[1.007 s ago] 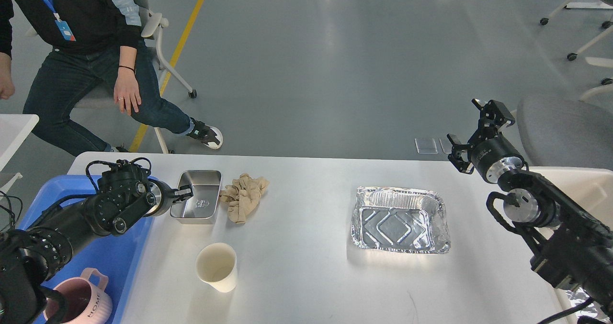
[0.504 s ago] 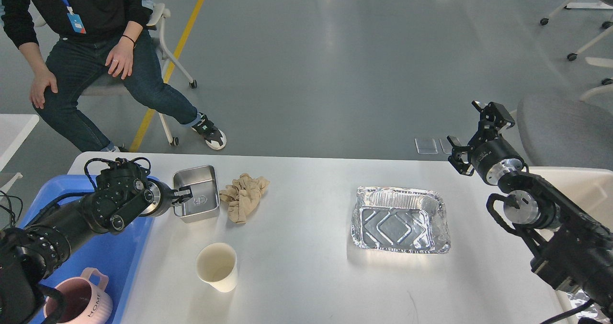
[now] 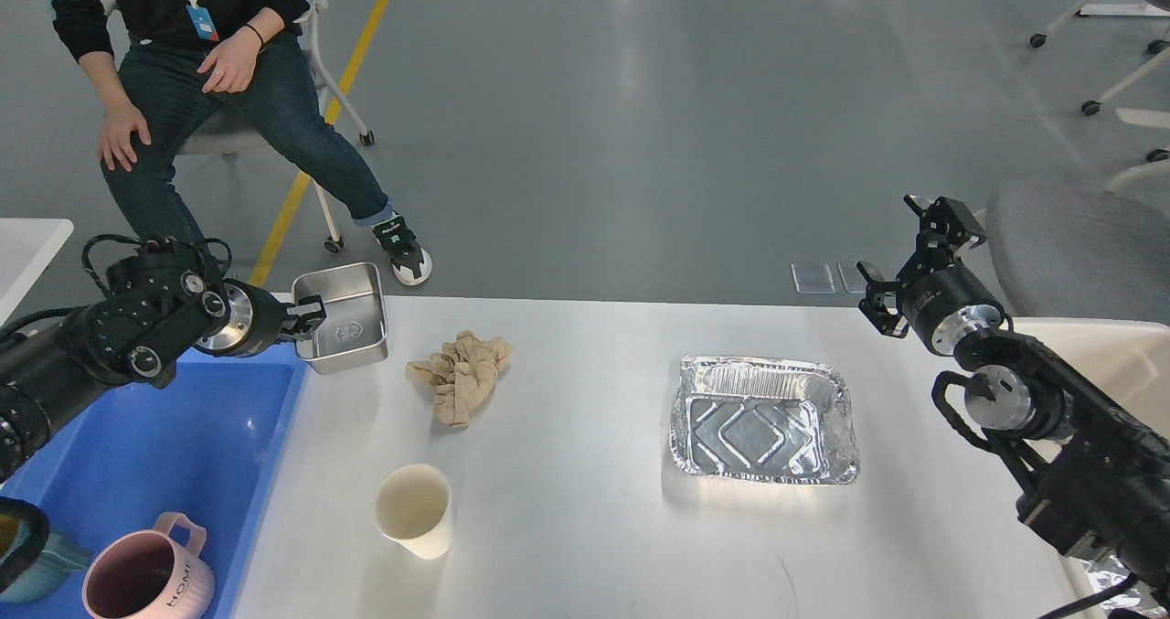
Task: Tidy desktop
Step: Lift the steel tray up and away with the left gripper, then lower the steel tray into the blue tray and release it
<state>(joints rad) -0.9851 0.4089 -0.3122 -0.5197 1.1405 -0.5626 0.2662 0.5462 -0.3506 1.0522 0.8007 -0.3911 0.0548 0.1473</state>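
The desktop (image 3: 585, 509) fills the lower centre of my head view: a large white rectangular top with rounded corners and a smooth matte finish, marked by a faint dark scuff near its front edge.

My left gripper (image 3: 309, 315) holds a small steel pan (image 3: 343, 319) by its left rim, fingers clamped on the wall. The pan is rectangular with rounded corners, brushed and reflective, tilted, and raised above the desktop's far-left corner. Below it sits a blue plastic tray (image 3: 137, 436) — glossy, rounded edges — beside the desktop's left edge. A pink mug (image 3: 146, 573) lettered "HOME" stands in the tray's near end.

On the desktop:
- a crumpled tan cloth (image 3: 460, 379), soft and wrinkled, far left of centre;
- a cream paper cup (image 3: 414, 511), upright and open, near the front;
- a foil tray (image 3: 763, 420), rectangular, crinkled at the rim with an embossed diamond pattern in its floor, right of centre.

My right gripper (image 3: 900, 258) hangs beyond the desktop's far-right corner, fingers apart, holding nothing. A seated person (image 3: 210, 61) in dark clothes is at upper left.
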